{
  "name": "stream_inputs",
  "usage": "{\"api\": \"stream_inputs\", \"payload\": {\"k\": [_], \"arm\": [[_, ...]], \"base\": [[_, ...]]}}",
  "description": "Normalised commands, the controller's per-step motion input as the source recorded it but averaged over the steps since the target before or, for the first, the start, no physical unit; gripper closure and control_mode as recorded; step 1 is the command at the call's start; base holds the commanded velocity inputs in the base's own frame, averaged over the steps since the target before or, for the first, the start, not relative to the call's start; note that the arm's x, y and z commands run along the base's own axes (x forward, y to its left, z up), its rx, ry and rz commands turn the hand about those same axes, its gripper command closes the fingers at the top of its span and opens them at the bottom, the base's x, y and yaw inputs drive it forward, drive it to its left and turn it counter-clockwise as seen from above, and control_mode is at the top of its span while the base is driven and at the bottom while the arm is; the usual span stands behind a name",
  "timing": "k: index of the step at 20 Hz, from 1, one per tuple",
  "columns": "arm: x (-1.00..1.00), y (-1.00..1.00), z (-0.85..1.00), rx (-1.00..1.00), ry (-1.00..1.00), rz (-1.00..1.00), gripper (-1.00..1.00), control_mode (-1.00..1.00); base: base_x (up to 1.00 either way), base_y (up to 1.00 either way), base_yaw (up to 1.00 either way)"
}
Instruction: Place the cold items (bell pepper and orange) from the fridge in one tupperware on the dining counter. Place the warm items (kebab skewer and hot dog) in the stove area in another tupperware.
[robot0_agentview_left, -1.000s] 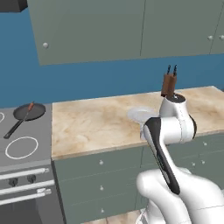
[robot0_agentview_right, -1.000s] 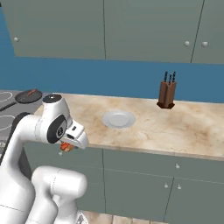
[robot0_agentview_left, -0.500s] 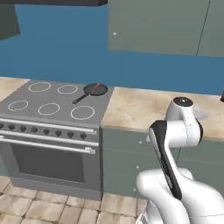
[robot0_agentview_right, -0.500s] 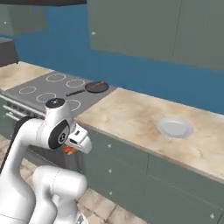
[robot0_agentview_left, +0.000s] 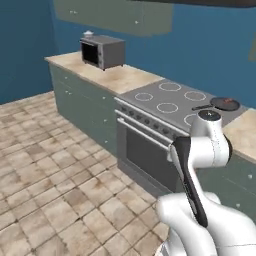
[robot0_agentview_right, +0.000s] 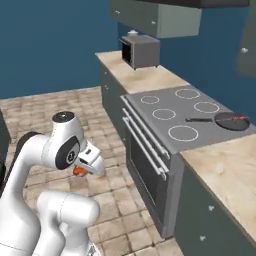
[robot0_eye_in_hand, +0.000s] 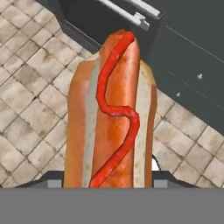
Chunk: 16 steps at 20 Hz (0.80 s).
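- I see the tiled floor (robot0_agentview_left: 45, 165) spreading wide across the left of the left base view, in front of the run of cabinets.
- The surface (robot0_agentview_left: 117, 77) runs along the blue wall, its tan top flanking the stove on both sides; in the right base view a second stretch of it sits at the near right corner.
- The stove (robot0_agentview_right: 187, 115) stands between those two stretches, with ring burners on its grey top and a long oven handle across its front.
- The arm (robot0_agentview_left: 200, 150) is folded close to the base, just in front of the stove's oven door.
- A grey microwave (robot0_agentview_left: 102, 51) sits at the far end of the surface, toward the back edge, well apart from the stove.
- A dark frying pan (robot0_agentview_right: 231, 120) rests on the stove's right side, its handle pointing toward the middle of the burners.
- The hot dog (robot0_eye_in_hand: 111, 113) is in the pincer (robot0_agentview_right: 84, 167), held in the air above the floor and near the oven front; in the hand view I see it standing lengthwise up from the fingertips, bun on both sides and a wavy red sauce line along the sausage.
- I read the pincer as clenched on the hot dog, with an orange-red bit of it peeking under the hand in the right base view.
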Motion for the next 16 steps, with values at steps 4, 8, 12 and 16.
{"api": "stream_inputs", "payload": {"k": [4,8,12,16], "arm": [[0.00,0.00,0.00,0.00,0.00,0.00,1.00,1.00],[0.00,0.00,0.00,0.00,0.00,0.00,1.00,1.00],[0.00,0.00,0.00,0.00,0.00,0.00,1.00,1.00],[0.00,0.00,0.00,0.00,0.00,0.00,1.00,1.00]], "base": [[0.02,0.21,0.92],[0.62,0.01,0.75],[1.00,-0.05,0.53],[1.00,0.07,0.14]]}}
